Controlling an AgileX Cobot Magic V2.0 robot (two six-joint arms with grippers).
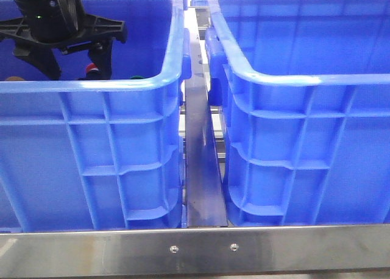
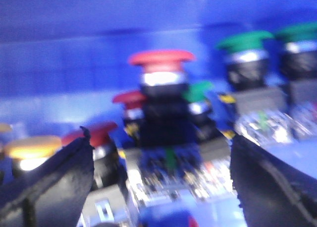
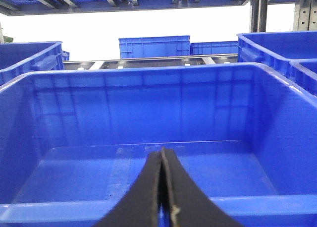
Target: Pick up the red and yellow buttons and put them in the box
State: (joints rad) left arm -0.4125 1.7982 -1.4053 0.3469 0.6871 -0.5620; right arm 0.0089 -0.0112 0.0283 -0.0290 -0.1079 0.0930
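Observation:
My left gripper point(image 1: 73, 61) hangs inside the left blue bin point(image 1: 91, 87), open, its fingers point(image 2: 49, 182) wide apart. In the blurred left wrist view a red button point(image 2: 162, 61) with a black body stands upright between and just beyond the fingertips, untouched. Two more red caps point(image 2: 130, 98) point(image 2: 96, 133) lie beside it, and a yellow button point(image 2: 32, 147) is off to one side. From the front only bits of red point(image 1: 91, 67), yellow and green show past the bin rim. My right gripper point(image 3: 162, 160) is shut on nothing, facing the bare box point(image 3: 148, 167).
Green-capped buttons point(image 2: 245, 42) point(image 2: 297, 32) stand among the pile in the left bin. The right box point(image 1: 304, 78) sits across a metal divider point(image 1: 201, 157) from it. A steel rail point(image 1: 195, 248) runs along the front. More blue crates point(image 3: 153, 46) stand behind.

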